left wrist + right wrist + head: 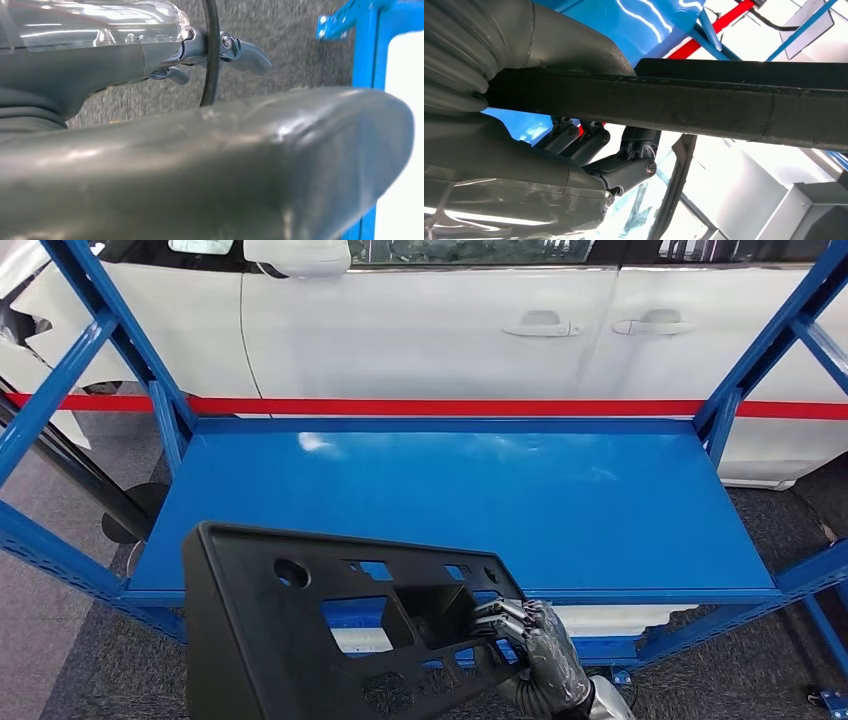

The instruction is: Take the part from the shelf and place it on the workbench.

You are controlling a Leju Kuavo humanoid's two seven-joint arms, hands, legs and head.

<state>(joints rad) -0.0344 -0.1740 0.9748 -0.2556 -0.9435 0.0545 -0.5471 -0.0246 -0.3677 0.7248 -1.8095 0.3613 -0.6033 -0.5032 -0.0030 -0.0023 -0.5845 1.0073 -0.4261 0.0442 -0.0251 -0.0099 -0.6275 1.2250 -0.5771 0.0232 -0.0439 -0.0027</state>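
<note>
The part is a big black plastic panel with several cut-outs. It is held up in front of the blue shelf board, and its top covers the board's front left edge. My right hand grips the panel's right end, fingers hooked into a cut-out. In the right wrist view the panel's black edge runs between the thumb and the dark fingers. In the left wrist view my left hand hangs over grey carpet with a thin black curved edge crossing between its fingers. What that edge is, I cannot tell.
The blue shelf frame has slanted uprights at left and right. A white car behind a red barrier belt stands right behind the shelf. Grey carpet lies around the shelf's feet.
</note>
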